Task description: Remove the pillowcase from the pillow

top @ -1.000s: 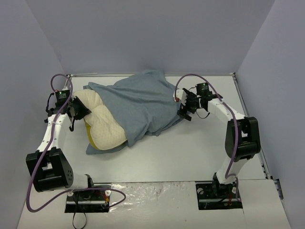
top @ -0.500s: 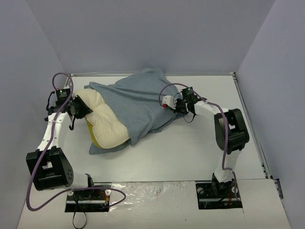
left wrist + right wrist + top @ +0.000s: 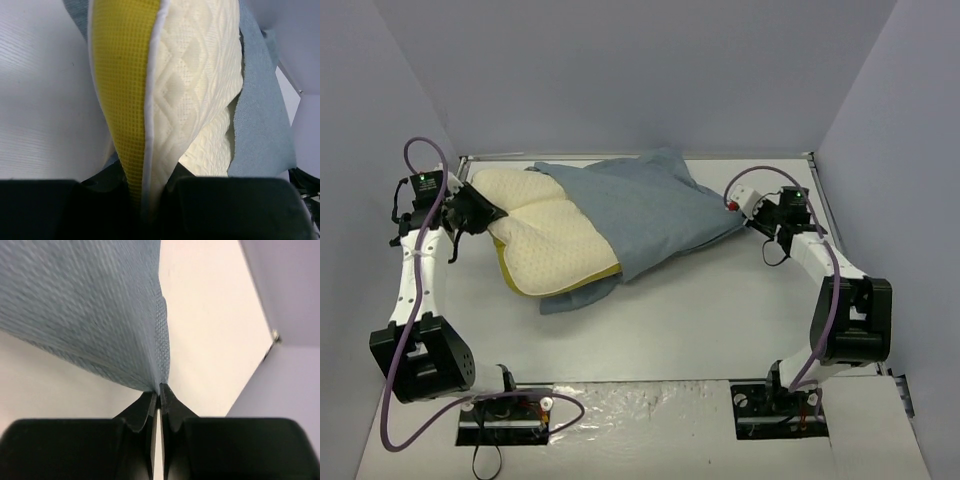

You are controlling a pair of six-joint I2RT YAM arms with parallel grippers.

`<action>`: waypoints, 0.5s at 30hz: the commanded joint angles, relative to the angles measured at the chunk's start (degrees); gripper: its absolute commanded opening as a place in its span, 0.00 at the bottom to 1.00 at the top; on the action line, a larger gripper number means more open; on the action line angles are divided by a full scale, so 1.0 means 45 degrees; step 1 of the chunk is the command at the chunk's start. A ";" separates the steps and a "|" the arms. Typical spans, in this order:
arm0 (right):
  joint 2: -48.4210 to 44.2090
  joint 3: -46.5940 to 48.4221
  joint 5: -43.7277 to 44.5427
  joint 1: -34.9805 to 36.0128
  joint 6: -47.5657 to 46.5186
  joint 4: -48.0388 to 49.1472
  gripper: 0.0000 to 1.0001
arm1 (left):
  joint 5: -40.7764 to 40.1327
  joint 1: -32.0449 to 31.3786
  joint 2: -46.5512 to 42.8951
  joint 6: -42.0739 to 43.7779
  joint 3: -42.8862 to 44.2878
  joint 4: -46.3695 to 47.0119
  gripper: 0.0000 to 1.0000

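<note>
The pillow [image 3: 545, 240] lies at the far left of the table [image 3: 720, 320]. Its left half is bare and its right half sits inside the grey-blue pillowcase [image 3: 655, 205], which stretches off to the right. The left gripper [image 3: 472, 212] is clamped on the pillow's yellow-trimmed left edge. The right gripper [image 3: 744, 214] has its jaws pinched together on the pillowcase's right corner. A fold of cloth, seemingly pillowcase, pokes out under the pillow's near edge.
</note>
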 commanded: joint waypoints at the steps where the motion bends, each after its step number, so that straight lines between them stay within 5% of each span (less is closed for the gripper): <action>1: -0.0999 -0.1117 0.0811 -0.1656 -0.0692 -0.0093 0.00 | -0.0987 0.0782 -0.0477 -0.0095 0.0576 0.1035 0.02; 9: -0.2482 -0.2896 -0.1141 -0.5112 -0.2626 -0.1887 0.00 | -0.1356 0.0919 0.0129 0.0663 0.0361 0.0862 0.02; 12: -0.2622 -0.2372 -0.3415 -0.6831 -0.4263 -0.5133 0.00 | -0.0778 0.0629 0.0382 0.1210 0.0031 0.1209 0.02; 15: -0.2466 -0.0616 -0.6207 -0.7070 -0.3355 -0.8011 0.35 | -0.0108 -0.1063 0.1355 0.2727 0.0610 0.0302 0.02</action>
